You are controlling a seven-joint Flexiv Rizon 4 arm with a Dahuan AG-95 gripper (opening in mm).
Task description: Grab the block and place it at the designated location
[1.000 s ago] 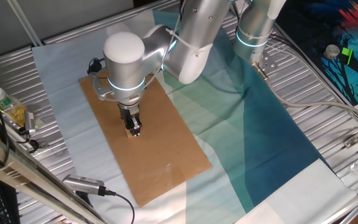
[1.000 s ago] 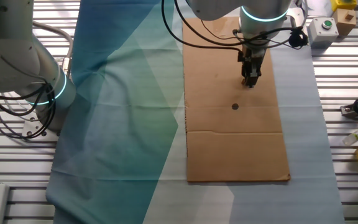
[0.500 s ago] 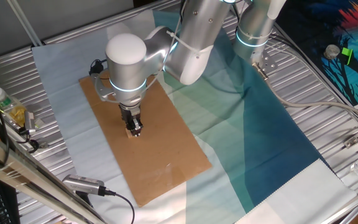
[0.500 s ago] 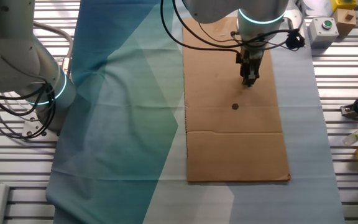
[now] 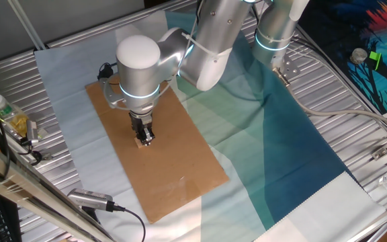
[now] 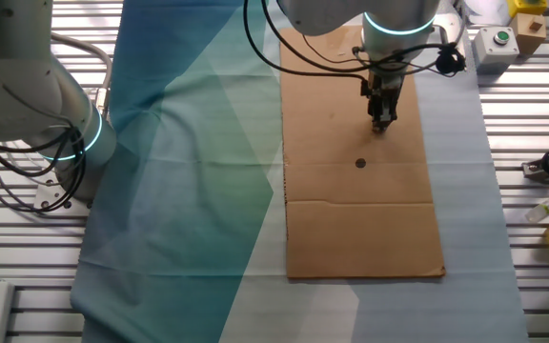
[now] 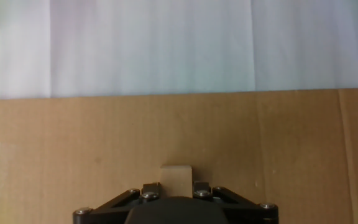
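Brown cardboard sheet [image 6: 351, 219] on pale blue-teal cloth [image 6: 189, 191] over a slatted metal table [image 5: 355, 128], gripper [image 6: 380, 122] over the sheet's far half pinching the block [image 7: 176, 180] between its fingers, black dot [image 6: 360, 163] nearby on bare cardboard, no readable writing.

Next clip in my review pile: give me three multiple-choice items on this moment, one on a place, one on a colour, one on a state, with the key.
1. Where is the black dot mark?
A. On the cardboard sheet, apart from the gripper
B. On the teal cloth
C. Under the block

2. What colour is the block?
A. Red
B. Light tan
C. Black

3. What state is the gripper in?
A. Open, nothing in it
B. Out of view
C. Shut on the block

Key: 1 A, the other fixed view shows the dot on bare cardboard; 2 B, paler than the sheet in the hand view; 3 C, the block sits between the fingers there.
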